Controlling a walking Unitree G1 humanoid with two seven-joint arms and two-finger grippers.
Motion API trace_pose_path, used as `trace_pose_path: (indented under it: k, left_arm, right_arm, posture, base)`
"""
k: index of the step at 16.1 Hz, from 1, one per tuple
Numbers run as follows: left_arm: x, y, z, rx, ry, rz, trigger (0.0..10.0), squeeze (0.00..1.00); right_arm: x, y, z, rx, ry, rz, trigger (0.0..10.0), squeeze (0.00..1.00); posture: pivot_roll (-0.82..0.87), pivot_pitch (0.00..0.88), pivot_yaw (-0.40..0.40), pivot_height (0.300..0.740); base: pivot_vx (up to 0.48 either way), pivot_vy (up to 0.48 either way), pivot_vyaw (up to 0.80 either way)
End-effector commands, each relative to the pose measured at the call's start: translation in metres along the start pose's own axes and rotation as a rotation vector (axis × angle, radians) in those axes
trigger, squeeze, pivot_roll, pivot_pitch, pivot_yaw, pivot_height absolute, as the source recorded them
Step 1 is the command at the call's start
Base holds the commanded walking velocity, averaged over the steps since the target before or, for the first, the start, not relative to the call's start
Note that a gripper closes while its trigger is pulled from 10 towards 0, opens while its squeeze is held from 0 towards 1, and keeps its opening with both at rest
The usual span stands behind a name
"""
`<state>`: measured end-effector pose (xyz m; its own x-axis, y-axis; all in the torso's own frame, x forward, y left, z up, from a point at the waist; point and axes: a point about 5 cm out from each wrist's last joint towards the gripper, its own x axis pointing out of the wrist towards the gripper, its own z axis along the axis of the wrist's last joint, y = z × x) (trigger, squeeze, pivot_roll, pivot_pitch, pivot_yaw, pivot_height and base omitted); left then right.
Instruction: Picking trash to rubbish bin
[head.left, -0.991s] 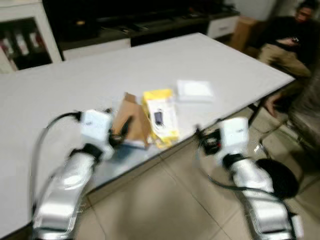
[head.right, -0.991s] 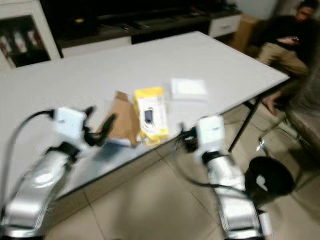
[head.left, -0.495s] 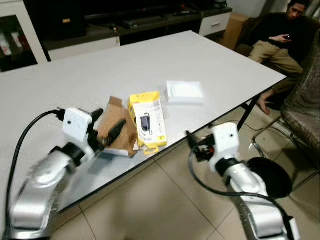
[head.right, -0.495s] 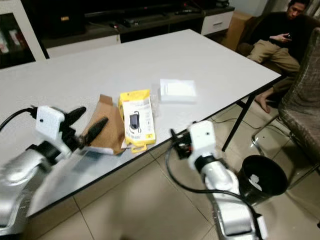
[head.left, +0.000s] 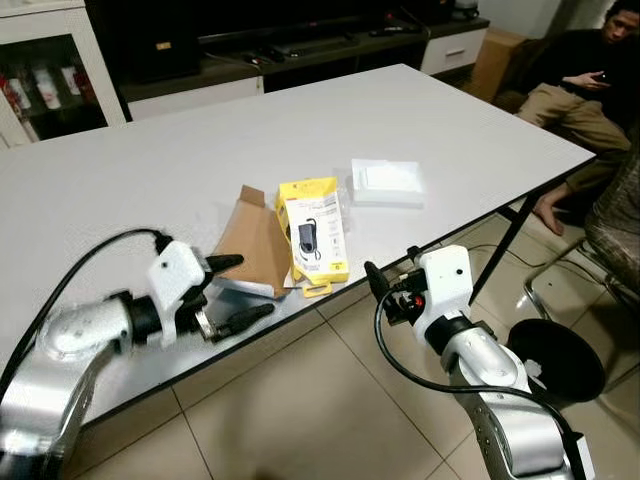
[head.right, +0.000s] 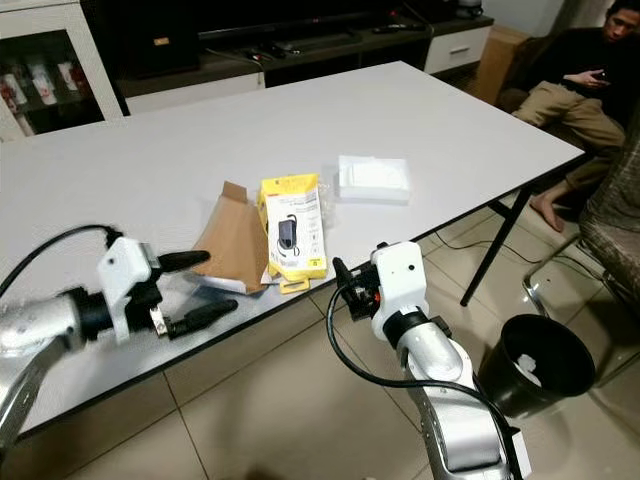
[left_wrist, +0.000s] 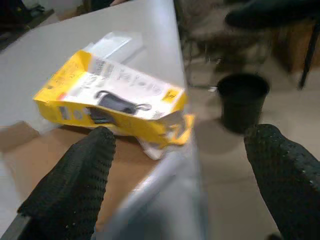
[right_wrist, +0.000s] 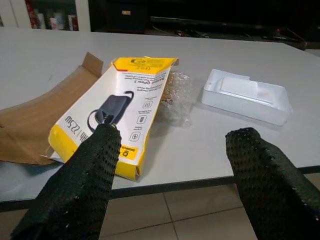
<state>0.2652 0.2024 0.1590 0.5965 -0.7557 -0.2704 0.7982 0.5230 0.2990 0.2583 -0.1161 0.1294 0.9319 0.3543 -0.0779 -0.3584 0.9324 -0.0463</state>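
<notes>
Three trash items near table (head.left: 120, 180) edge, black bin (head.right: 535, 365) beyond, person (head.left: 575, 85) seated

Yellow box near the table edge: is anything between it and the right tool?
Nothing visible. The right tool is open just off the table edge, facing the yellow box across bare tabletop; brown cardboard lies beside it.

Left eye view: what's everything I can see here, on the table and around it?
table: one, white, in front of the robot
yellow box: one, yellow, near the table's front edge
cardboard piece: one, brown, touching the yellow box on its left
white tray: one, white, beyond the yellow box to the right
rubbish bin: one, black, on the floor at right
person: one, seated, far right
cabinet: one, dark, behind the table
left end effector: one, black fingers open, at the table's edge by the cardboard piece
right end effector: one, black fingers open, just off the table's edge
</notes>
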Motion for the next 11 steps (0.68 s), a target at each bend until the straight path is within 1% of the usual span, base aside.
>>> trace_pose_path:
  k: [1,2,3,4,6,7,8,9,10,11]
  left_arm:
    - [0.002,0.003,-0.001,0.065,0.028,-0.015,10.0,1.0]
    - [0.006,0.007,-0.004,0.091,0.048,-0.018,10.0,1.0]
    - [0.011,0.012,-0.007,0.112,0.068,-0.014,10.0,0.0]
    - [0.016,0.013,-0.013,0.116,0.098,-0.049,10.0,0.0]
    - [0.023,0.009,-0.029,0.108,0.158,-0.135,10.0,0.0]
    - [0.025,0.01,-0.032,0.118,0.169,-0.138,10.0,0.0]
    - [0.03,0.014,-0.038,0.15,0.192,-0.115,10.0,0.0]
    - [0.034,0.017,-0.041,0.163,0.2,-0.098,10.0,0.0]
    - [0.035,0.018,-0.041,0.166,0.198,-0.093,10.0,0.0]
    - [0.039,0.024,-0.041,0.185,0.201,-0.06,10.0,0.0]
  right_arm:
    - [0.0,-0.002,0.0,0.009,-0.006,-0.009,10.0,0.0]
    - [0.0,-0.002,0.0,0.009,-0.006,-0.009,10.0,0.0]
    - [0.001,-0.003,0.0,0.009,-0.006,-0.01,10.0,0.0]
    - [0.001,-0.003,0.001,0.01,-0.006,-0.009,10.0,0.0]
    - [0.002,-0.002,0.001,0.009,-0.006,-0.005,10.0,0.0]
    - [0.002,-0.002,0.001,0.008,-0.007,-0.005,10.0,0.0]
    - [0.003,-0.001,0.002,0.009,-0.008,-0.003,10.0,0.0]
    - [0.003,0.002,0.003,0.024,-0.011,0.024,10.0,0.0]
    - [0.003,0.003,0.003,0.029,-0.012,0.036,10.0,0.0]
    - [-0.001,0.015,0.005,0.042,-0.009,0.155,10.0,0.0]
  posture:
    - [0.07,0.033,-0.014,0.74]
    - [0.07,0.032,-0.013,0.74]
    - [0.07,0.033,-0.012,0.74]
    - [0.07,0.031,-0.011,0.74]
    - [0.06,0.031,-0.01,0.74]
    - [0.06,0.031,-0.01,0.74]
    - [0.06,0.031,-0.011,0.74]
    - [0.06,0.031,-0.011,0.74]
    - [0.06,0.031,-0.011,0.74]
    - [0.06,0.031,-0.012,0.74]
  base:
    - [0.0,0.0,0.0]
    - [0.0,0.0,0.0]
    - [0.0,0.0,0.0]
    - [0.0,0.0,0.0]
    - [0.0,0.0,0.0]
    - [0.0,0.0,0.0]
    - [0.0,0.0,0.0]
    - [0.0,0.0,0.0]
    - [0.0,0.0,0.0]
    - [0.0,0.0,0.0]
